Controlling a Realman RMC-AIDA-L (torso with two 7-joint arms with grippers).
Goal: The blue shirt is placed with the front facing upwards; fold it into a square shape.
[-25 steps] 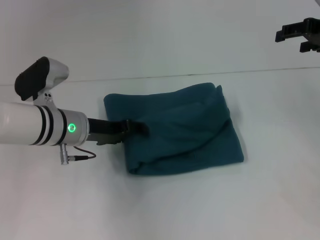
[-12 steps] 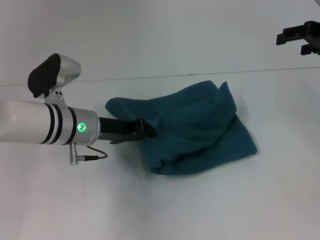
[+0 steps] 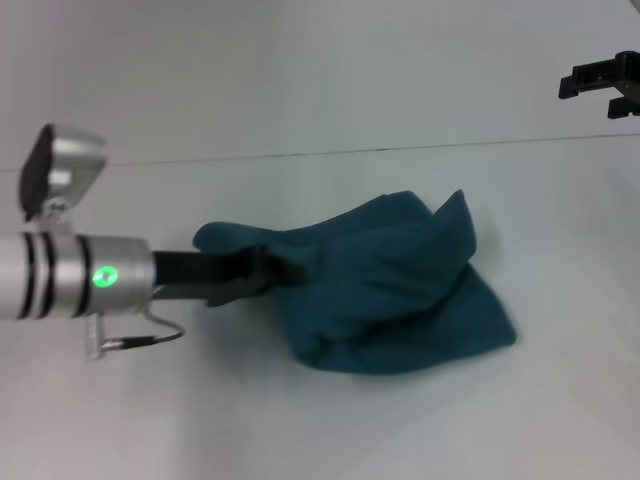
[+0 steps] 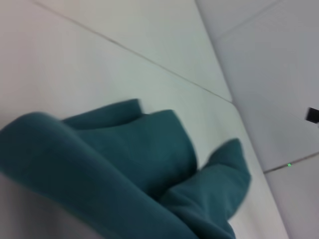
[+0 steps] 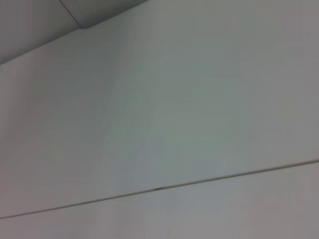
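Left tool point(image 3: 283, 268) is closed on an edge of the bunched dark teal-blue cotton shirt point(image 3: 400, 290), lifted partly off the white surface point(image 3: 300, 420). Right tool point(image 3: 605, 82) is parked w/ its fingers wide open.

The left gripper point(image 3: 283, 268) is clamped on the left edge of the bunched blue shirt point(image 3: 390, 290) on the white table point(image 3: 300, 420). The right gripper point(image 3: 603, 83) hangs far right, well apart.

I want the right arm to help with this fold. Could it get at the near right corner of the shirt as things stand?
Probably yes. The right gripper is parked up and away at the far right, and nothing lies between it and that corner of the blue shirt. The left gripper works the shirt's opposite side.
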